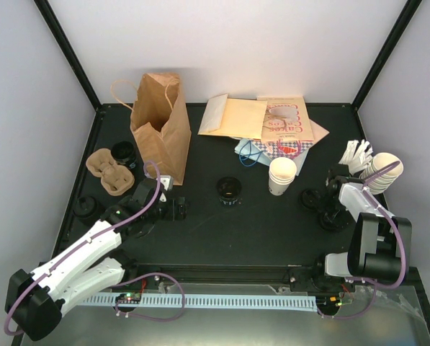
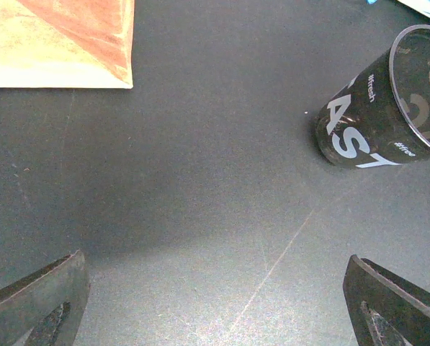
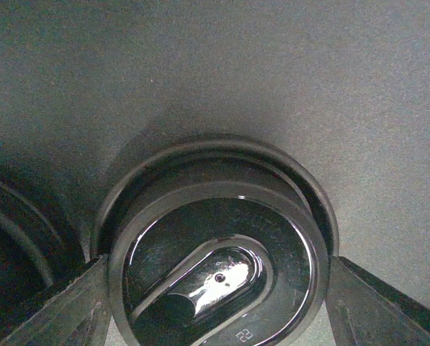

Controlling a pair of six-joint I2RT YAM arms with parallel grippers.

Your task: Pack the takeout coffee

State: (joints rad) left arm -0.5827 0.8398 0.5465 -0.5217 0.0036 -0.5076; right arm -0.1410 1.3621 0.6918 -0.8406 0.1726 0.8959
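A stack of cream-white cups, without a lid, stands upright right of the table's middle. My right gripper (image 1: 334,203) is low over the black lids at the right. In the right wrist view this gripper (image 3: 218,288) has its fingers (image 3: 56,306) against both edges of a glossy black lid (image 3: 215,267), which sits over another lid (image 3: 222,155). My left gripper (image 1: 176,209) is open and empty, low over the table near the paper bag (image 1: 160,122). In the left wrist view the left gripper (image 2: 218,303) is wide open over bare table.
A black printed cup (image 1: 230,191) stands mid-table and shows in the left wrist view (image 2: 377,108). A brown cup carrier (image 1: 110,171) and a black cup (image 1: 123,153) sit at the left. Nested cream cups (image 1: 384,169) lie at the right edge. Envelopes and papers (image 1: 265,119) lie at the back.
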